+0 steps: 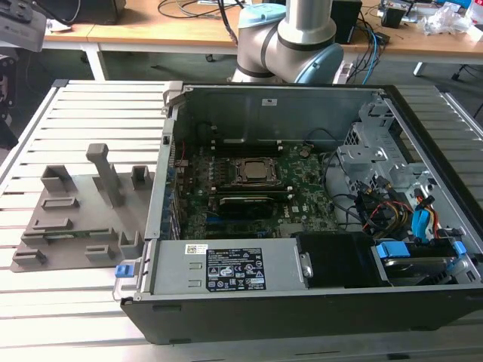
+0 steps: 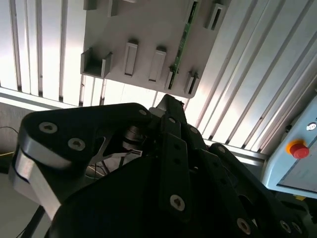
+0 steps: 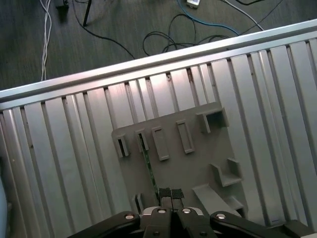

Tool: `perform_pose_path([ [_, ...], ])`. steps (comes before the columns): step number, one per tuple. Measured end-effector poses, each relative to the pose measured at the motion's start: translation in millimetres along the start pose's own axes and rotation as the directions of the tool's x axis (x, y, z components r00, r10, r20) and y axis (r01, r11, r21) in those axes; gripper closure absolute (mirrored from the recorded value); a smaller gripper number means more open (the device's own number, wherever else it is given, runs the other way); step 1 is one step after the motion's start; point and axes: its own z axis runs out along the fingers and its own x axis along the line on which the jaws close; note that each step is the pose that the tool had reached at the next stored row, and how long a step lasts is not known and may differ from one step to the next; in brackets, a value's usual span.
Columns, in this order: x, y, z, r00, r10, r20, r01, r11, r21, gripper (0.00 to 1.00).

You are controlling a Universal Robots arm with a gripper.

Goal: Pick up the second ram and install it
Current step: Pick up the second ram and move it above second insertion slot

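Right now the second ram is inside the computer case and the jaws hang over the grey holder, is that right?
No. The second ram stands on edge in the grey holder, not inside the computer case, as the second wrist view shows. The jaws do hang over that holder.

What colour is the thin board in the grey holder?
Green; the second ram shows best in the second wrist view.

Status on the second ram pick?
Gripper shut, empty, above the gray fixture tray. Second ram on edge in its tray slot, not gripped. Nothing seen between them.
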Motion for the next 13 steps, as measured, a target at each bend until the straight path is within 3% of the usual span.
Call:
perform_pose_path([
  [13,-0.3,0.1,0.1,0.9963,-0.086,-0.0106,0.086,0.9963,0.0004,0.89],
])
